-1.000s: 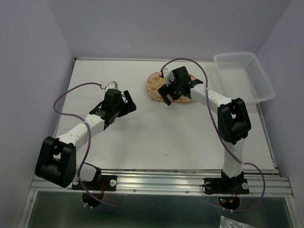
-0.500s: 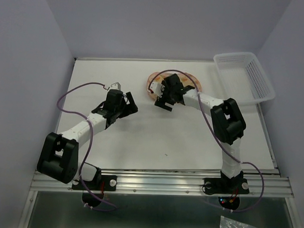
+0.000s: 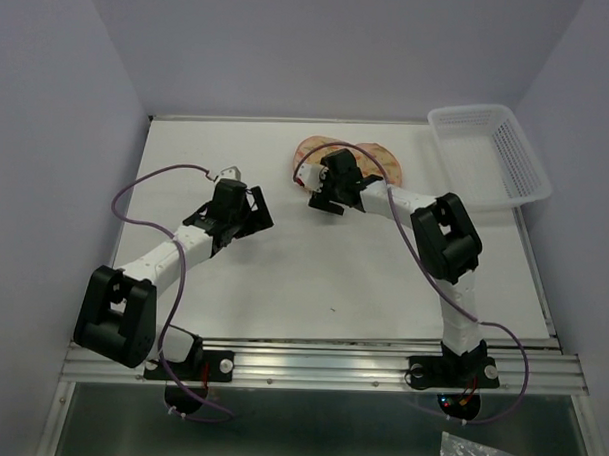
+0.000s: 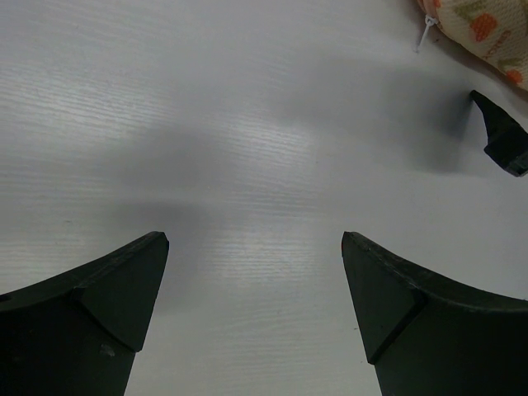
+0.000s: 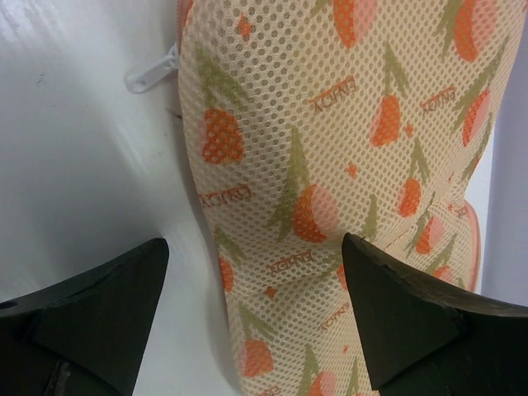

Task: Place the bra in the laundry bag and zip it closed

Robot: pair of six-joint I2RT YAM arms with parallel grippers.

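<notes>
The laundry bag (image 3: 372, 157), peach mesh with an orange print, lies shut at the back middle of the table. In the right wrist view it (image 5: 330, 165) fills the middle and right of the frame, with a white zip pull (image 5: 153, 76) at its upper left edge. My right gripper (image 3: 324, 197) is open at the bag's near-left end; its jaws (image 5: 256, 247) straddle the bag's edge without holding it. My left gripper (image 3: 257, 212) is open over bare table (image 4: 256, 239), left of the bag. A corner of the bag (image 4: 487, 29) shows there at top right. The bra is out of view.
A white plastic lattice basket (image 3: 492, 150) stands at the back right corner. One right gripper finger (image 4: 502, 142) shows in the left wrist view. Purple cables loop above both arms. Walls close in the table on the left, back and right.
My right gripper has moved down and turned, staying at the bag's near-left end. The left arm has hardly moved.
</notes>
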